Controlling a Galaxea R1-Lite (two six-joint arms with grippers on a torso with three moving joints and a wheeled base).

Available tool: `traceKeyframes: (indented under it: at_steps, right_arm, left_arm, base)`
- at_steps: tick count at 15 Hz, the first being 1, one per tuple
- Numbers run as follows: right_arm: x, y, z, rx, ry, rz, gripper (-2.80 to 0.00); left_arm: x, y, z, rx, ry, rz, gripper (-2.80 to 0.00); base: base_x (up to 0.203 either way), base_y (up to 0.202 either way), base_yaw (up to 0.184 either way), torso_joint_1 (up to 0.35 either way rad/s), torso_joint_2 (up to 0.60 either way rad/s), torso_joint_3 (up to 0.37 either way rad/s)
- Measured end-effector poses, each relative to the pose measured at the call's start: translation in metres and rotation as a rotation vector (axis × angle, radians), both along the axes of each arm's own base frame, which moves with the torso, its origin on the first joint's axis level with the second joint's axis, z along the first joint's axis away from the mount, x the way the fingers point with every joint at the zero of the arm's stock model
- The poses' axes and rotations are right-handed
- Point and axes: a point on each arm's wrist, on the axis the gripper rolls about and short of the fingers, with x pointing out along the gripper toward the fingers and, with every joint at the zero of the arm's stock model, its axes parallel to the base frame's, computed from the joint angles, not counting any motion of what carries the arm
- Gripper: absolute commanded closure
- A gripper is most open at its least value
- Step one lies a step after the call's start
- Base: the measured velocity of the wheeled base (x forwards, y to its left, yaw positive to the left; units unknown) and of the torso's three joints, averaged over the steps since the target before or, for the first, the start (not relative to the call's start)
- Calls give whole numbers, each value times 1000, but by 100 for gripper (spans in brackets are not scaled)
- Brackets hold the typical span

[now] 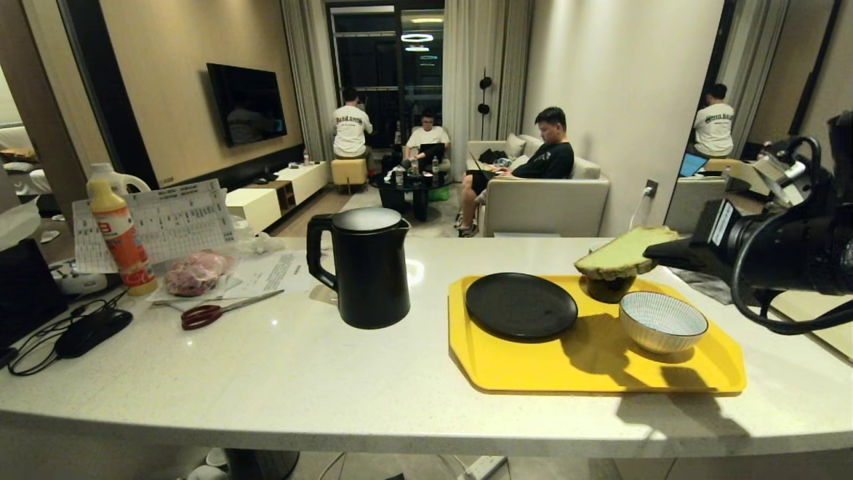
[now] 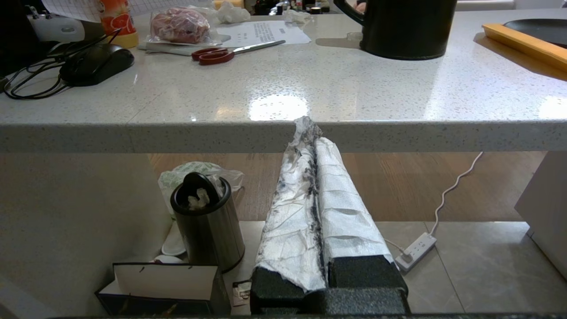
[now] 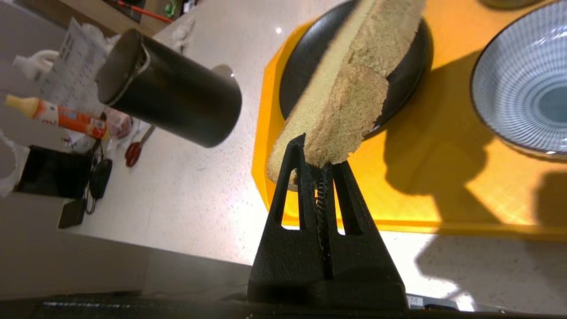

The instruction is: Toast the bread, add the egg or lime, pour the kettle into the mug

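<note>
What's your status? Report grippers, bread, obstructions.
Right gripper shut on green-faced, tan-crusted bread slice, held above yellow tray. Left gripper shut, parked below counter edge. Round black plate bare; striped bowl beside it.

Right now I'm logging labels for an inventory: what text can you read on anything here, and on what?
None is legible.
Orange plastic bottle: red label mark, too blurred.
White printed chart: print too small.
White paper sheet beside the red-handled scissors: lines unreadable.
White T-shirt back: blurred lettering.
</note>
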Motion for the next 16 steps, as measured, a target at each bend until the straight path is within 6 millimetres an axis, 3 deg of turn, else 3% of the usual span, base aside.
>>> traceKeyframes:
  at_steps: [9,16]
  right_arm:
    - [-2,-28,92,-253,-236,-179,0]
    - [17,-62,118,-569,-310,-396,0]
  left_arm:
    - [0,0,0,0,0,0,0]
    - [0,0,0,0,0,0,0]
  base:
    - [0,0,0,0,0,0]
    - [0,0,0,0,0,0]
